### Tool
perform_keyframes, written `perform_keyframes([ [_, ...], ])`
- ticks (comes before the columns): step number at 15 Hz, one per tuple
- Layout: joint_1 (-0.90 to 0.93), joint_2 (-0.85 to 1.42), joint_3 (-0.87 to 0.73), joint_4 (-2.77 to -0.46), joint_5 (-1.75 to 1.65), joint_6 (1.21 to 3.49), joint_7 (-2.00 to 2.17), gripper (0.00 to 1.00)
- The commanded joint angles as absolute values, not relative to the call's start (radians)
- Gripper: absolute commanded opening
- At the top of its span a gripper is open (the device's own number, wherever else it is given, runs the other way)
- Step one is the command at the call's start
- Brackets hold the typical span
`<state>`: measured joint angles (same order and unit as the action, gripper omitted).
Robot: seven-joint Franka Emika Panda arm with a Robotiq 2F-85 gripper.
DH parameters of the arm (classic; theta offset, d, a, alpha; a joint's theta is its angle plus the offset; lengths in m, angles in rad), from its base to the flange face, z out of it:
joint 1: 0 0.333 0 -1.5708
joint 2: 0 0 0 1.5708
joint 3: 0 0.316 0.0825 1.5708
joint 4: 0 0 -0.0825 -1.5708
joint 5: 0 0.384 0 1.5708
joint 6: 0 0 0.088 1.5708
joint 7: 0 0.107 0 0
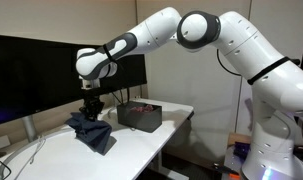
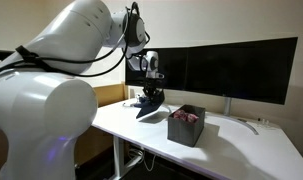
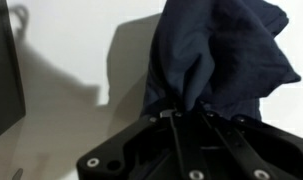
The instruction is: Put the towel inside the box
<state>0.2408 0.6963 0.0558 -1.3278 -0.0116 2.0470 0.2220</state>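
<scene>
Dark-blue towel (image 3: 226,50) is hanging bunched under the gripper (image 3: 186,113), outside the box (image 1: 139,117) | gripper is clamping the towel's top fold between closed fingers | towel's lower folds are reaching the table (image 1: 51,160) (contact unclear) | box is sitting nearby, open side up | monitor (image 2: 231,65) is standing behind

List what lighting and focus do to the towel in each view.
Wrist view: the towel is dark with soft edges, the jaws below it are a blurred black mass, and its grey shadow lies on the white table. In an exterior view the towel reads nearly black against the bright table, folds hard to see. In an exterior view the arm looms pale in front; the towel is small and dim.
</scene>
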Motion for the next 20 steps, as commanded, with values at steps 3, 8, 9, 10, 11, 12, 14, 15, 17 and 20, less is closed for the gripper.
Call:
perform_keyframes([
  [3,0.236,0.648,0.059,-1.347,-0.023,2.06,0.205,0.03],
  [8,0.235,0.62,0.055,-1.351,-0.028,2.075,0.209,0.03],
  [9,0.235,0.613,0.055,-1.355,-0.028,2.079,0.208,0.03],
  [10,0.235,0.603,0.055,-1.36,-0.029,2.083,0.209,0.03],
  [11,0.235,0.593,0.055,-1.366,-0.029,2.089,0.209,0.03],
  [12,0.235,0.582,0.055,-1.374,-0.029,2.095,0.21,0.03],
  [14,0.235,0.564,0.054,-1.391,-0.031,2.109,0.213,0.03],
  [15,0.236,0.556,0.053,-1.398,-0.032,2.115,0.215,0.03],
  [17,0.233,0.54,0.053,-1.417,-0.028,2.13,0.219,0.03],
  [20,0.231,0.52,0.052,-1.445,-0.029,2.144,0.22,0.03],
])
